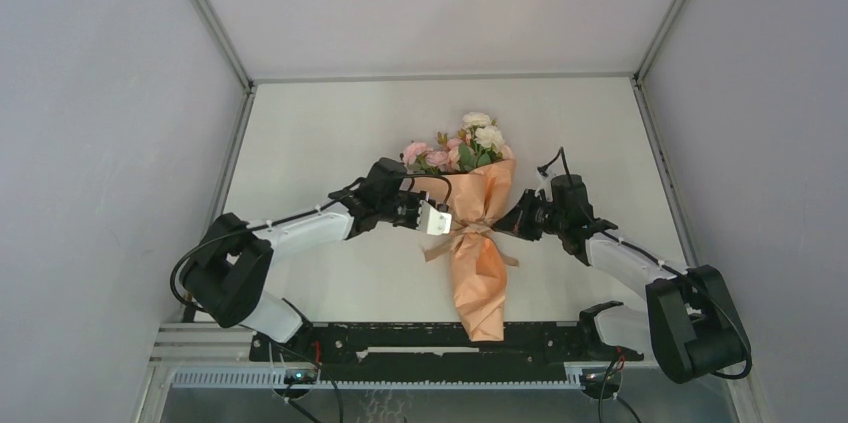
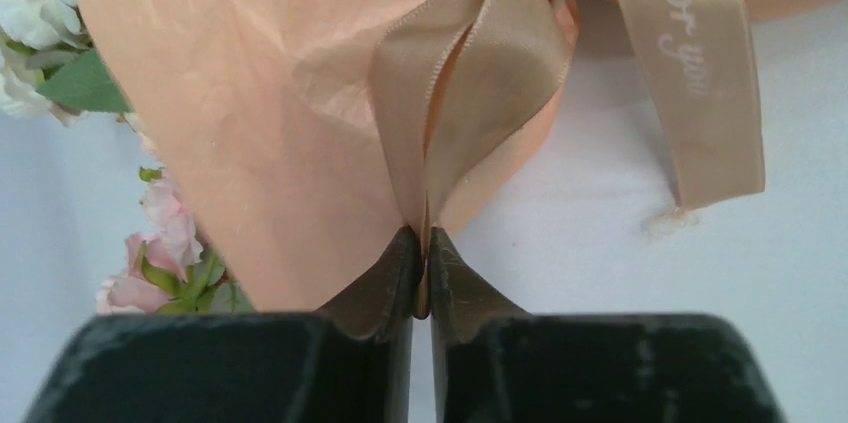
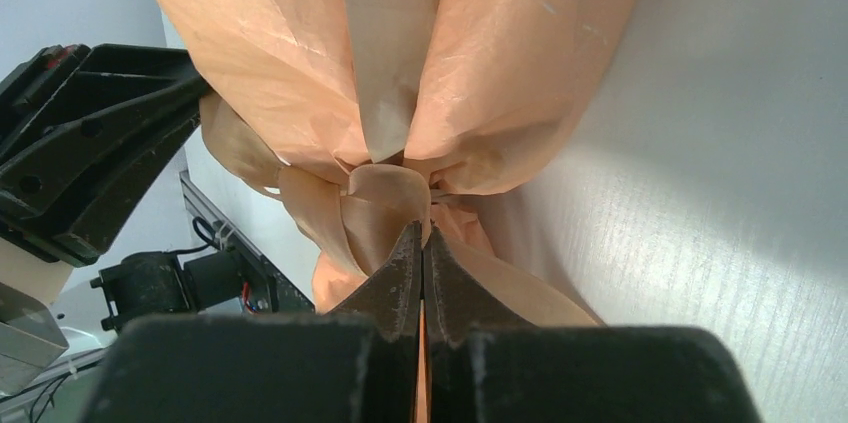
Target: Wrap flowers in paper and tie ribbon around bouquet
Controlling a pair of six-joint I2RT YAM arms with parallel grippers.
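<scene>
Left hand [image 2: 422, 243] pinches ribbon [image 2: 480, 73]; paper cone [image 2: 260, 93] holds flowers [image 1: 455, 148].

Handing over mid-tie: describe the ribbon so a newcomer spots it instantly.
On the white table lies an orange-wrapped bouquet, roses at the far end. Around its pinched waist sits the ribbon: a narrow tan strip, knotted, tails splaying both sides. Duller and browner than the paper, it carries pale printed lettering.

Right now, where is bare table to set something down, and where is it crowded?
Free: far table left and right of the flowers, near strips flanking the bouquet. Crowded: the middle, where left gripper and right gripper meet at the ribbon.
</scene>
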